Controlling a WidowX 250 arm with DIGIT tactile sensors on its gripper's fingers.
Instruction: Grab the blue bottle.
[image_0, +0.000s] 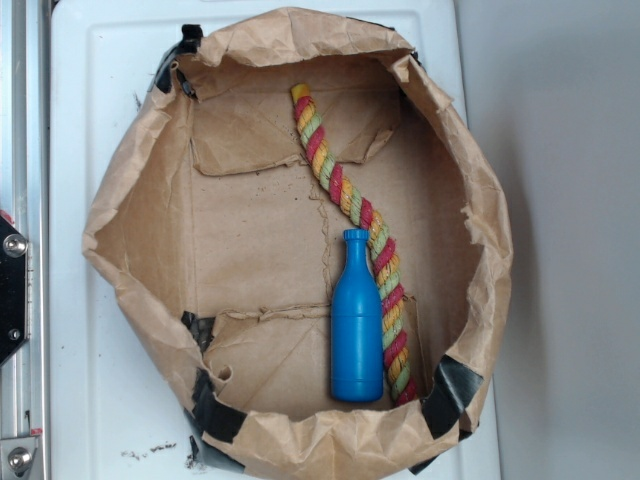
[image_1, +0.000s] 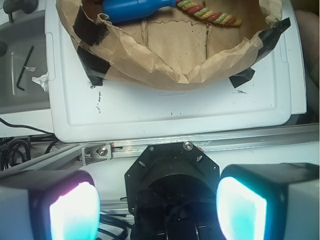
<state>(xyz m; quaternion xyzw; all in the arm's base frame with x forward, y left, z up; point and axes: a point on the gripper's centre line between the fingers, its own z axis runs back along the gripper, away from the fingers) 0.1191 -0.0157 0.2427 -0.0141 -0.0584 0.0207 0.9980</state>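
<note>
The blue bottle (image_0: 356, 325) lies on its side on the cardboard floor of a paper-lined box (image_0: 130, 210), cap toward the box's middle, base near the front wall. A red-yellow-green braided rope (image_0: 352, 205) runs alongside and touches its right side. In the wrist view the blue bottle (image_1: 132, 10) shows at the top edge, with the rope (image_1: 210, 14) beside it. My gripper (image_1: 157, 207) is open, far from the box and over the robot's base, with nothing between its glowing fingers (image_1: 72, 212). The gripper does not show in the exterior view.
The box's crumpled brown paper rim (image_1: 175, 75) is held with black tape (image_1: 90, 32) and stands on a white board (image_1: 165, 112). An aluminium rail (image_1: 250, 139) runs along the board's edge. Cables and an Allen key (image_1: 21, 75) lie at left.
</note>
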